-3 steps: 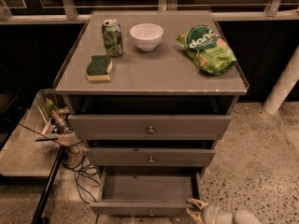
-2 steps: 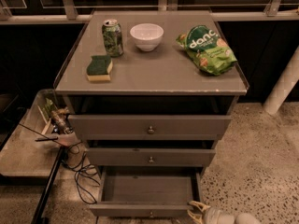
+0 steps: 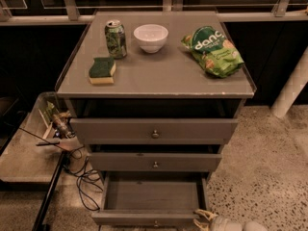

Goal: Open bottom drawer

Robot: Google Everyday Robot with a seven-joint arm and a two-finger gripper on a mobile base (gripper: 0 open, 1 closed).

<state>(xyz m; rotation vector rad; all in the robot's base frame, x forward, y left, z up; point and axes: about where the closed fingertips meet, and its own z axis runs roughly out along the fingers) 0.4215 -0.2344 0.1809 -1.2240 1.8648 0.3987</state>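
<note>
Change since a second ago: slight. Your gripper (image 3: 204, 218) sits at the same corner and the drawer is out a little farther.
Bottom drawer (image 3: 150, 197): lowest of the three grey ones, slid well out toward the camera, so you look straight down into its shallow grey tray. Its slim front runs along the bottom edge of the view.
Knob (image 3: 155, 222): small and round, at the centre of that front, right at the frame edge.
Gripper spot: low at the bottom right, just beside the right end of the drawer's front. I can't say if it's touching or not.
Gripper state: can't tell whether it's spread or pressed together.
Middle drawer (image 3: 155, 161): directly above, far less pulled out.
Top drawer (image 3: 154, 128): taller front, above that.
Cabinet top (image 3: 159, 76): green can (image 3: 115, 38) back left, white bowl (image 3: 150, 37) beside it, green snack bag (image 3: 213, 50) on the right, and a sponge (image 3: 102, 70) in front of the can.
Floor on the left: dark cables (image 3: 83, 177) near the cabinet.
</note>
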